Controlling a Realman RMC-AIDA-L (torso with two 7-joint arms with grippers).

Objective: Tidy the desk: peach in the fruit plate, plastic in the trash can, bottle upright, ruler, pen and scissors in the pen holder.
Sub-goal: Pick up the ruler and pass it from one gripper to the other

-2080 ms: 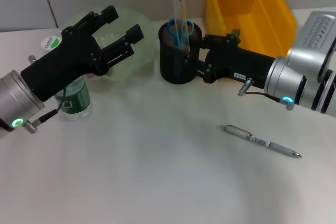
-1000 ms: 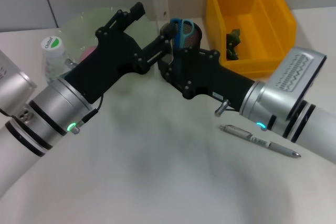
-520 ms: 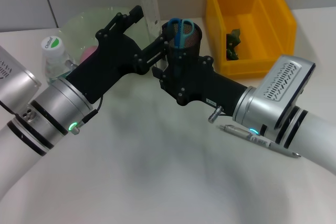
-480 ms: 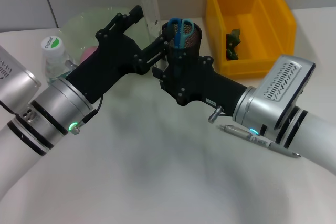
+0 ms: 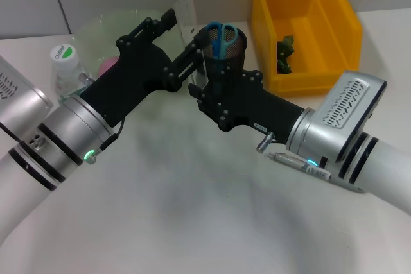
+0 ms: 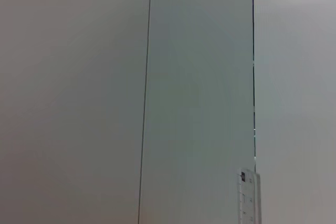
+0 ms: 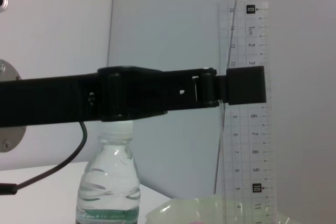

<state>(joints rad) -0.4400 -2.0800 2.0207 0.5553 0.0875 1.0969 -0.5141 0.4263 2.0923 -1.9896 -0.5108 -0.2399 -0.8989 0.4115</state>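
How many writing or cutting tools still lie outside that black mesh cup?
2. The clear ruler is upright between the open fingers of the left gripper beside the pen holder, and the pen lies on the table, partly under the right arm. The scissors are already inside.

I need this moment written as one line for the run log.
left gripper: open around ruler, upright beside pen holder | right gripper: at pen holder, state unclear | scissors: in holder | pen: on desk

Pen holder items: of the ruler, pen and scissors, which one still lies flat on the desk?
The pen, lying beside the right arm. The scissors stand in the pen holder; the left gripper is open around the upright ruler.
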